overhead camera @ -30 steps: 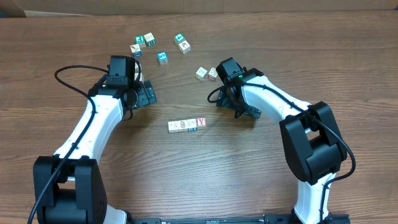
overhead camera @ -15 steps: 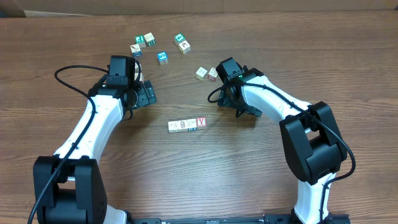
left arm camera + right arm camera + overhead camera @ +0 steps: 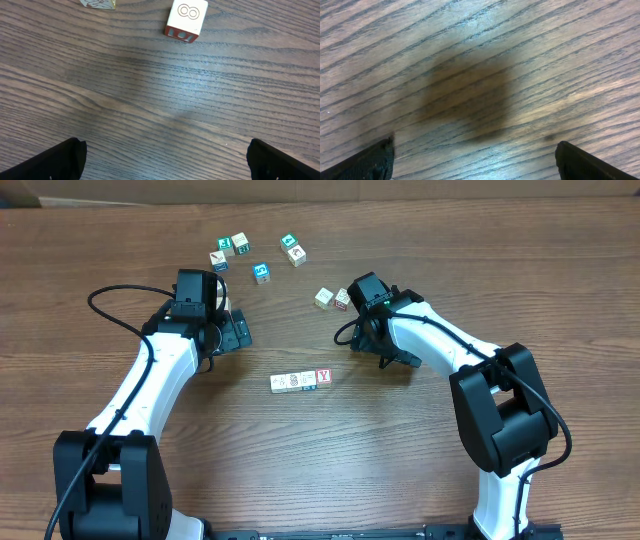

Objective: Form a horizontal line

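Bending inward from the near edge of a wood-grain counter (image 3: 400,470), two white-and-black robot arms face each other across a gap.

The left arm rises from its base at the lower left, angles up and to the right, and folds at the wrist so that the left fingers (image 3: 240,332) point toward the centre, well above the wood. A black cable (image 3: 110,298) loops off its upper joint. In the wrist view the left fingers (image 3: 60,162) stand wide apart at the bottom corners, with nothing between them.

The right arm rises from the lower right, its elbow high, then reaches up and to the left; its wrist turns back so that the right fingers (image 3: 398,360) aim down at the counter. In their own view the right fingers (image 3: 370,162) are also spread wide, over bare wood and a dark shadow.

Between the two arms and a little nearer the bases lies the horizontal line (image 3: 298,381), a short row of touching white cubes, with a red Y cube (image 3: 323,376) at its right end. Neither arm touches it.

Loose cubes (image 3: 261,272) are scattered farther back; a pair (image 3: 332,298) sits just beside the right wrist. The left wrist view shows a white cube marked with looped rings (image 3: 186,17) ahead.
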Motion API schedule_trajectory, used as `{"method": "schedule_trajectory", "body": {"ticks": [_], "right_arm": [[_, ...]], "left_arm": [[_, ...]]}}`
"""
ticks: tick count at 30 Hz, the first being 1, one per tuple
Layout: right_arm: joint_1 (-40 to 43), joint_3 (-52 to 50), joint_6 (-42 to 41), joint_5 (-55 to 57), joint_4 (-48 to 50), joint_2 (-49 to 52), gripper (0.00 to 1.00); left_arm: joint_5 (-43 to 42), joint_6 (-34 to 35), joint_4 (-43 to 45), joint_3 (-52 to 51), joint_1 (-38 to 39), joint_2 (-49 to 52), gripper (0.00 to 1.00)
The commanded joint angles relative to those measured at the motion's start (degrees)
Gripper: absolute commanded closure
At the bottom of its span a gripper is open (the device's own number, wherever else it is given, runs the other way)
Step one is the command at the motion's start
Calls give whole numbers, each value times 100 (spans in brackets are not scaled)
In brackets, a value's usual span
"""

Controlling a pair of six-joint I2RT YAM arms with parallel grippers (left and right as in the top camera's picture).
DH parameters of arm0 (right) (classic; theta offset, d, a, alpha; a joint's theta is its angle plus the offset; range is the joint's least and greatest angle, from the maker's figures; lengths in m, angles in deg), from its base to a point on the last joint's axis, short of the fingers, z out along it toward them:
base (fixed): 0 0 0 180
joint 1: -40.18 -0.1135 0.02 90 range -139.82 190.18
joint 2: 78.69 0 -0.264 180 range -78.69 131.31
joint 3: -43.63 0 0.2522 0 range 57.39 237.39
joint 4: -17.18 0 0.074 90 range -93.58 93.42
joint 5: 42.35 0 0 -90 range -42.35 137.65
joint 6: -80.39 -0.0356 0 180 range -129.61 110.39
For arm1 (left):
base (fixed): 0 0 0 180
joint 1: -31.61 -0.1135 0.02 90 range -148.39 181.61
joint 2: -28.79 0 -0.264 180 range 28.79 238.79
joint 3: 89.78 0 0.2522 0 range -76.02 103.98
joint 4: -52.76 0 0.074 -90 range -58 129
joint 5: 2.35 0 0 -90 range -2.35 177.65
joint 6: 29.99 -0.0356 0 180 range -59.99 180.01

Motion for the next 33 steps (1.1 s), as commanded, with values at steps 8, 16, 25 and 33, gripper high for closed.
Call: {"method": "schedule_trajectory", "body": {"ticks": [8, 16, 25, 33], "right_arm": [[22, -59, 26, 140, 7, 61, 0], [22, -61, 26, 140, 4, 61, 0], [22, -59, 26, 140, 4, 61, 0], [22, -61, 26, 140, 4, 61, 0]], "left_arm": [[72, -55, 2, 63, 0, -87, 0], [72, -55, 0, 63, 0, -61, 0], [72, -55, 2, 61, 2, -114, 0], [74, -55, -48, 61, 0, -155, 1]]}}
